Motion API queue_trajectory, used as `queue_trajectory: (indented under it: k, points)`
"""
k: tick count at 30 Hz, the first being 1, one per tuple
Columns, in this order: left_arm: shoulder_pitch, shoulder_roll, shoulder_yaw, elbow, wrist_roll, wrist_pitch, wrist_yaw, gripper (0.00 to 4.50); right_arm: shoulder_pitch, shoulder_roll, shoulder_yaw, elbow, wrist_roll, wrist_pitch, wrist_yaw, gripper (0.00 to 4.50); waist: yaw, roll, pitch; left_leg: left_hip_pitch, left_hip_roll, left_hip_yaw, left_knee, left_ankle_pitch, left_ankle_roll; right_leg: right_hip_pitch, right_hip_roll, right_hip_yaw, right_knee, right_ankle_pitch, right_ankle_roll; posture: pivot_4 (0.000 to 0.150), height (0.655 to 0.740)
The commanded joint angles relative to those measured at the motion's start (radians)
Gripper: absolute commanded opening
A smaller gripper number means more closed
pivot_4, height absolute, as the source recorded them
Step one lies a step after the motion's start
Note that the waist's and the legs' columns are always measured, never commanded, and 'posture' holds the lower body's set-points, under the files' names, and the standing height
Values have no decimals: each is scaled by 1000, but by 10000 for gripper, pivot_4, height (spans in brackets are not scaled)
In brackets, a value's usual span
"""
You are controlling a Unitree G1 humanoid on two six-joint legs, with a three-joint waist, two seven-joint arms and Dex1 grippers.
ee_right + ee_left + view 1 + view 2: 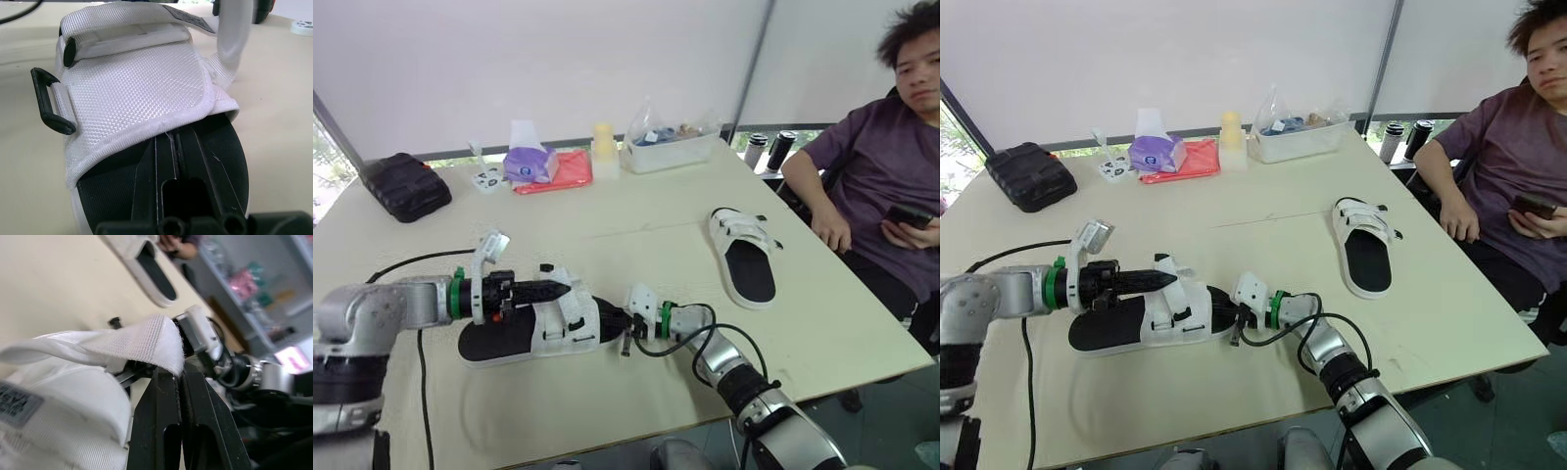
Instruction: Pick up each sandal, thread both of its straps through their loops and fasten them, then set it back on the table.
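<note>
The near sandal (524,333), white upper on a black sole, lies at the table's front left. My left gripper (570,290) reaches over it from the left, shut on the end of a white strap (146,340) that it holds up off the upper. My right gripper (604,315) comes in from the right at the sandal's end, shut, its tips under the edge of the white upper (146,93). A black loop (49,103) sticks out at the upper's side with no strap through it. The second sandal (744,257) lies flat at the right.
A person (891,176) sits at the table's right edge holding a phone. Along the back stand a black case (406,184), a tissue pack (529,162) on a red cloth (566,172), a yellow bottle (603,142) and a plastic box (671,149). A black cable (406,262) crosses the left.
</note>
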Motion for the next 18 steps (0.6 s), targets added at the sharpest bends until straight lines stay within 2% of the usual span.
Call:
queue_trajectory:
  k: [1, 4, 8, 18]
  points:
    - [-81, -2, -72, 94, 66, -46, -113, 722, 65, -33, 49, 205, -121, 87, -36, 0, 0, 0, 0, -1, 0, 0, 0, 0, 0, 2, 0, 0, 1, 0, 0, 1500, 7400]
    - [-103, 9, -156, 118, 153, -115, -187, 722, 80, -41, 48, 189, -119, 90, -35, 0, 0, 0, 0, 0, 0, 0, 0, 0, 0, 1, 0, 1, 2, 0, 0, 1500, 7400]
    - [-111, -14, -181, 142, 204, -162, -223, 722, 91, -49, 50, 183, -120, 88, -34, 0, 1, 0, -1, 0, 0, -1, -2, 0, 0, 1, -1, 4, 3, 0, 0, 1500, 7400]
    - [-83, -41, -174, 101, 233, -162, -235, 722, 89, -51, 47, 181, -119, 91, -34, 0, 1, 0, -1, 0, 1, -1, -2, 0, 0, 1, -1, 4, 2, 0, 0, 1500, 7400]
